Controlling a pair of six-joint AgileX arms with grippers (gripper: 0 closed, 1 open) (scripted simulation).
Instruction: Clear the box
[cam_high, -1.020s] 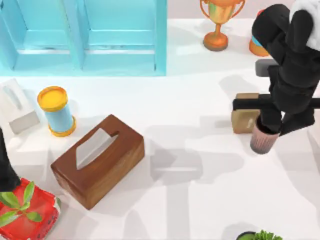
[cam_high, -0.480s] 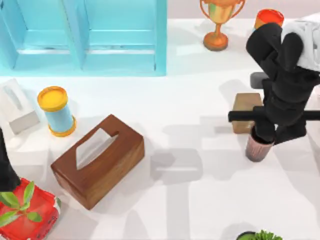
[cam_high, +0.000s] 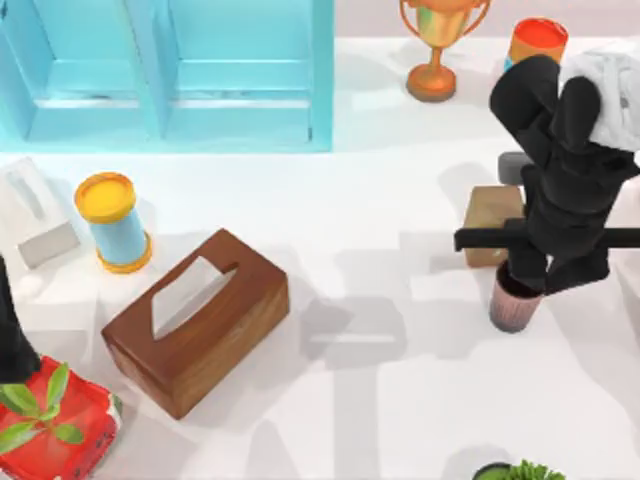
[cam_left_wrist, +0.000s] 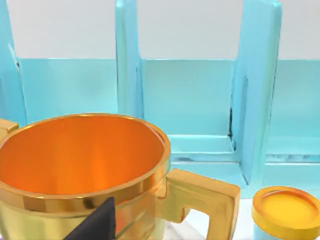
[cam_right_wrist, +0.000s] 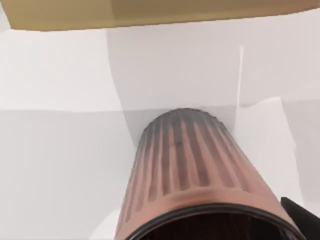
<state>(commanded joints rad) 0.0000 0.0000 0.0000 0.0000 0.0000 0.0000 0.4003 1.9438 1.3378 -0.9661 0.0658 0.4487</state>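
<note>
A: What are you seeing nearest you?

B: Your left gripper (cam_left_wrist: 97, 222) is sitting at the table's left edge beside the red pot (cam_high: 55, 435), near a gold cup (cam_left_wrist: 85, 170); I cannot tell its finger state.

A: And the right?

B: Your right gripper (cam_high: 525, 278) is holding 1 ribbed cup (cam_high: 512, 302), jaws closed on its rim. Over the last second it is drifting toward the middle, away from the tan box (cam_high: 492, 222).

A: Meaning?

B: You are probably getting the cup clear of the box. Farther back, the trophy (cam_high: 437, 45) and blue shelf (cam_high: 170, 70) are standing untouched.
</note>
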